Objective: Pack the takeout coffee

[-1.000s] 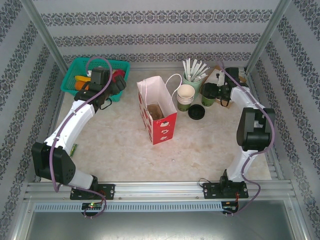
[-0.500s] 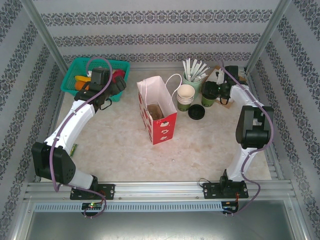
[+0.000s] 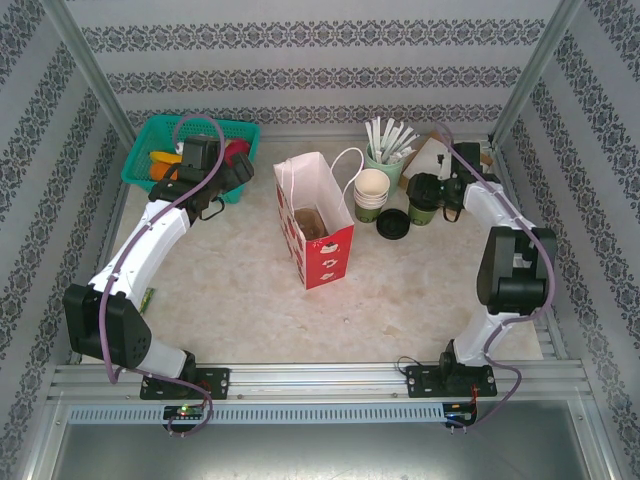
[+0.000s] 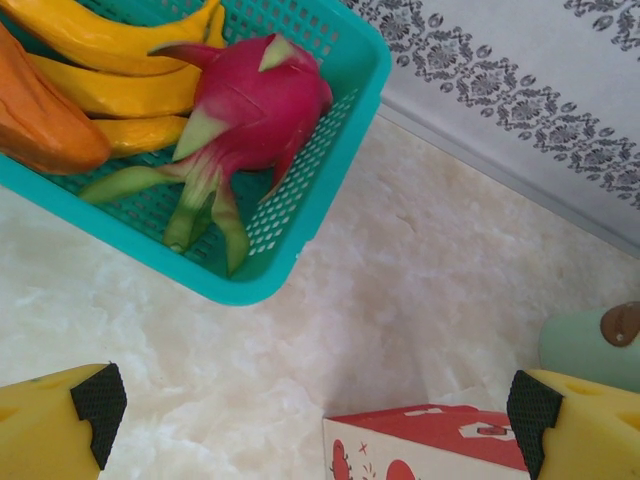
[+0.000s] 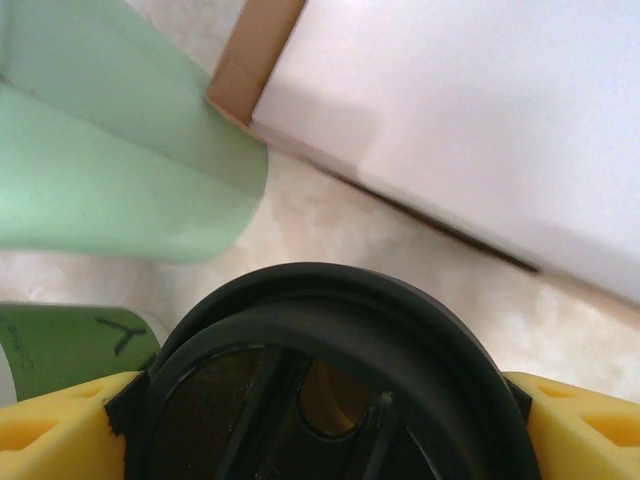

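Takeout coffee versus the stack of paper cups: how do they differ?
The takeout coffee has a black lid; the stack of paper cups is open-topped, cream inside. The takeout coffee sits between the fingers of the right gripper; the stack stands free beside the paper bag. Both are upright.

In the right wrist view the lid (image 5: 340, 320) runs off the bottom edge and hides the body of the coffee cup (image 3: 421, 214) beneath it; the green holder (image 5: 110, 180) is cut by the left edge. The left wrist view crops the basket (image 4: 330, 150) and the paper bag (image 4: 430, 445)
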### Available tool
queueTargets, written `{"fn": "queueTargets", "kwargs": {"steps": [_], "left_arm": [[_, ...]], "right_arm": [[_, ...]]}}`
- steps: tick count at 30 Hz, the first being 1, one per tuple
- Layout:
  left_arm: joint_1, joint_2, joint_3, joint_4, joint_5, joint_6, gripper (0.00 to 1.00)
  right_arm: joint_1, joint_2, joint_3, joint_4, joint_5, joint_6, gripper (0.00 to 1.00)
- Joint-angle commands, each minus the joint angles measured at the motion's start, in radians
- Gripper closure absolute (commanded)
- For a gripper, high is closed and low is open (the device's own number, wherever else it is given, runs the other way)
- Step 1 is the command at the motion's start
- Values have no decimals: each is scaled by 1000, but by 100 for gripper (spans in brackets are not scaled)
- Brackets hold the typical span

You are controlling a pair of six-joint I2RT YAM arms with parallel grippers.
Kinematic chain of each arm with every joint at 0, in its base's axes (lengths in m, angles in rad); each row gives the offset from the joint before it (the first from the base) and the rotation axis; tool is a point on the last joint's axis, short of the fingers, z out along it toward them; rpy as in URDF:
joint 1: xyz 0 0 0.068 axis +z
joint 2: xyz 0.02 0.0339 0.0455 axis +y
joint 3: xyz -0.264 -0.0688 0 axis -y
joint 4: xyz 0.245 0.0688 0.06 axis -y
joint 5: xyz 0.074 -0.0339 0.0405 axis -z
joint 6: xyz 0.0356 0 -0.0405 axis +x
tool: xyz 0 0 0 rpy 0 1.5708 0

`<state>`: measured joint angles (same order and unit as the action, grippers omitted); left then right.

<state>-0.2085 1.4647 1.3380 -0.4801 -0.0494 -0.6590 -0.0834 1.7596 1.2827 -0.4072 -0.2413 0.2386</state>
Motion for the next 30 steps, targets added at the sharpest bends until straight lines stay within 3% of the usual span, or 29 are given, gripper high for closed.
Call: {"fn": "queueTargets", "kwargs": {"steps": [1,13,22,30], "left_arm": [[-6,3,16,5,59,19,0],[-55,-23,-8,67,118,36,0],[-136,-60,41,55,53,78,0],[-148,-72,57,-15,-107,85,0]], "right_arm": [[-12,-67,-84,-4,50,80,14],[-8,-287,-345,-32,-3,192,15],[75,-392,-457,-50,-19,241,15],[195,-407,-460,-90,-7,266,14]]}}
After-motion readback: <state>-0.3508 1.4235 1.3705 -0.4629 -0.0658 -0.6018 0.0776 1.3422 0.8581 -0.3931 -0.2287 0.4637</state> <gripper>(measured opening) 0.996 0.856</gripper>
